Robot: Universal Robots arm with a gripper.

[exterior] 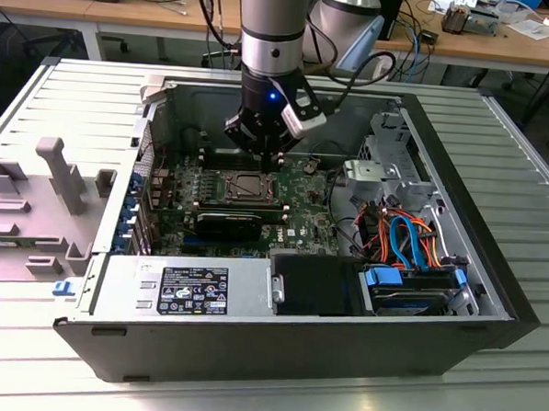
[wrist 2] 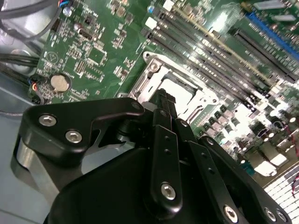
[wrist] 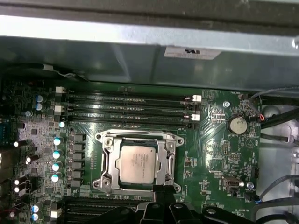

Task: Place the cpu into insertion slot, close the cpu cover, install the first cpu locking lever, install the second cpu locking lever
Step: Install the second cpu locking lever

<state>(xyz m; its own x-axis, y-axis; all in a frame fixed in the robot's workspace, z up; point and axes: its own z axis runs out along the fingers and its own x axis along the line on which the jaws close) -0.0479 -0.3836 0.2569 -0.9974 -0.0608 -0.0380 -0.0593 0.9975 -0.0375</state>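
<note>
Workbenches strewn with cables stand behind a ribbed metal table (exterior: 499,134) on which an open computer case (exterior: 276,353) lies on its side. From the arm, the gripper (exterior: 270,148) hangs inside the case, just above the far edge of the insertion slot (exterior: 246,187) on the green motherboard (exterior: 302,216). In the second wrist view its black fingers (wrist 2: 164,112) are drawn together to a narrow tip with nothing visible between them. That tip sits right at the rim of the slot, where the cpu (wrist: 138,162) lies flat, silver top up. Over it the cpu cover (wrist: 164,154) is down, framing the chip through its window. Beside the slot run the long black memory slots (wrist: 131,111). Farther out from the slot, a coin cell battery (wrist: 238,124) sits on the board near the case wall
</note>
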